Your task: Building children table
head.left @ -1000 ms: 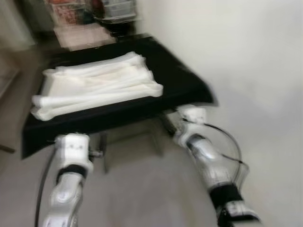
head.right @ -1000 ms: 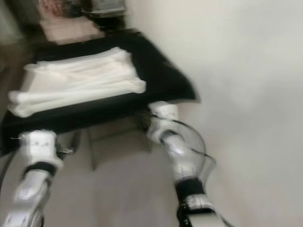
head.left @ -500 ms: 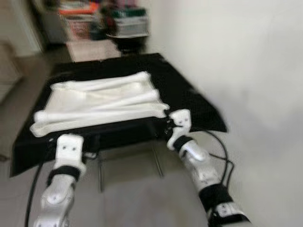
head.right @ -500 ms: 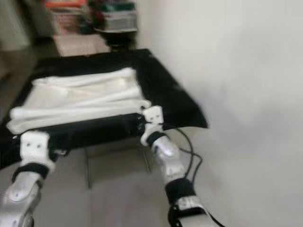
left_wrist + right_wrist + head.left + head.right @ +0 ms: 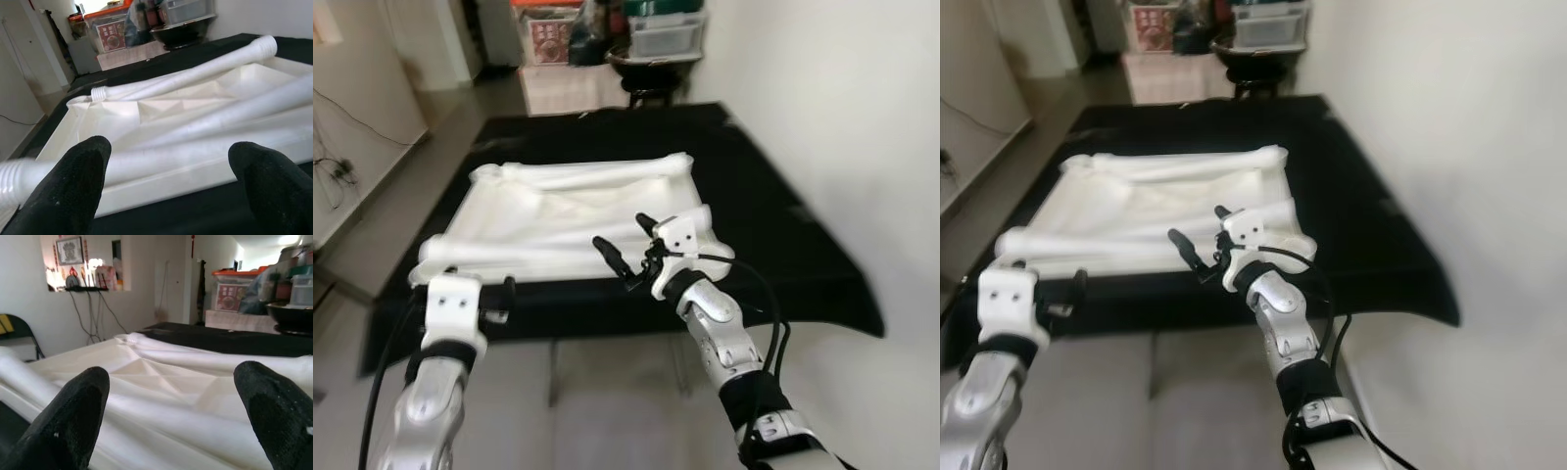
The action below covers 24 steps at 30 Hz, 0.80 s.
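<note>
An upturned white plastic tabletop lies on a black table. Loose white leg tubes rest on it, one along its far edge and one near its front. My right gripper hovers over the tabletop's front right corner, open and holding nothing. In the right wrist view its fingers frame the white panel. My left gripper sits at the table's front edge, level with the front left leg tube. It is open, its fingers spread before a white tube.
A white wall runs close along the table's right side. Storage boxes and a dark stool with a bowl stand behind the table. Cables hang at the left wall. Grey floor lies below my arms.
The camera has shifted and sharpened, now looking more down on the table. My right gripper has moved forward from the table's front edge to above the white tabletop's corner. The left arm has moved forward to the front edge.
</note>
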Tool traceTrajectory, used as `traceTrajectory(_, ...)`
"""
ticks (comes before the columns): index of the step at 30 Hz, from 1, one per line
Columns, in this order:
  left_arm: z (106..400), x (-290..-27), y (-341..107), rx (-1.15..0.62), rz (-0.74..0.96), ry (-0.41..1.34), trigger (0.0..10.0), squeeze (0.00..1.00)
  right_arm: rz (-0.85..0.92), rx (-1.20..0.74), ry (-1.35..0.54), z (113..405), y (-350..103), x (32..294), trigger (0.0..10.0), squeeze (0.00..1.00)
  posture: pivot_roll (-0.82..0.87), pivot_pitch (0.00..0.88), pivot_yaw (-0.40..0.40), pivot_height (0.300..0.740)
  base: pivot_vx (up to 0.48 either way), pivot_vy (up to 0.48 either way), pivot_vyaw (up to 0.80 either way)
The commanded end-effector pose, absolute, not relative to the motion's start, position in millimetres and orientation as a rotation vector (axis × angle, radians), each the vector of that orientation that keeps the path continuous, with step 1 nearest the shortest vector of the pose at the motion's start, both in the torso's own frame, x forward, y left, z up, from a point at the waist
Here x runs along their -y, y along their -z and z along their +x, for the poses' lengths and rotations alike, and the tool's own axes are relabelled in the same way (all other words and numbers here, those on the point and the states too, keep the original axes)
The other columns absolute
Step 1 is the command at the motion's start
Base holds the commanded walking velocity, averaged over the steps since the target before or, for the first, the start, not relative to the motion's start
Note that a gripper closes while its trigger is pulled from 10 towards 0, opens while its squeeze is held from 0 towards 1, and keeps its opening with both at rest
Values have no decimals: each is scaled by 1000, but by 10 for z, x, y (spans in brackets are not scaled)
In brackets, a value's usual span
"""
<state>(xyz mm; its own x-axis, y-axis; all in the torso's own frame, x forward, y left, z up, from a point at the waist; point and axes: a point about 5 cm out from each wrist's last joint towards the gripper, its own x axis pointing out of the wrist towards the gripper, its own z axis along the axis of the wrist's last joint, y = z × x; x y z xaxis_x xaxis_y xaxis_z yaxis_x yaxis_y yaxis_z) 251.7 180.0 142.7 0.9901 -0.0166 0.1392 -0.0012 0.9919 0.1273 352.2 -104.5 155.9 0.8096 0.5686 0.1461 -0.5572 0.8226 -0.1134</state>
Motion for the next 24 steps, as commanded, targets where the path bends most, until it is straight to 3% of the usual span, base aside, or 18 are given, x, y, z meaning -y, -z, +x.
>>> traceTrajectory(1, 2504, -1853, -1446, 135, 142, 1, 10000, 0, -119, 242, -706, 3522, -1761, 873, 10000, 0, -142, 0, 12, 740, 390, 0, 0)
traceTrajectory(2, 2504, -1853, -1446, 135, 142, 1, 10000, 0, -119, 242, -706, 3522, -1761, 873, 10000, 0, -142, 0, 12, 740, 390, 0, 0)
traceTrajectory(7, 2492, -1756, -1438, 121, 130, 74, 10000, 0, -502, 260, -855, 3512, -1936, 924, 10000, 0, -139, 0, 10, 740, 388, 0, 0)
traceTrajectory(9, 2492, -1756, -1438, 121, 130, 74, 10000, 0, -502, 260, -855, 3512, -1936, 924, 10000, 0, -139, 0, 10, 740, 390, 0, 0)
traceTrajectory(10, 2482, -1726, -1424, 111, 126, 100, 10000, 0, -631, 236, -889, 3513, -1964, 974, 10000, 0, -137, 0, 6, 740, 390, 0, 0)
traceTrajectory(11, 2482, -1726, -1424, 111, 126, 100, 10000, 0, -631, 236, -889, 3513, -1964, 974, 10000, 0, -137, 0, 6, 740, 390, 0, 0)
traceTrajectory(13, 2445, -1642, -1366, 67, 87, 183, 10000, 0, -871, 67, -957, 3479, -1949, 1190, 10000, 0, -132, 0, -1, 740, 186, 0, 0)
traceTrajectory(18, 2324, -1508, -1243, -44, 29, 334, 10000, 0, -1023, -161, -1094, 3335, -1986, 1435, 10000, 0, -135, 0, -6, 740, 0, 0, 0)
traceTrajectory(24, 2072, -1387, -1117, -168, -15, 482, 10000, 0, -1072, -334, -1263, 3154, -2118, 1517, 10000, 0, -134, 0, -19, 740, 0, 0, 0)
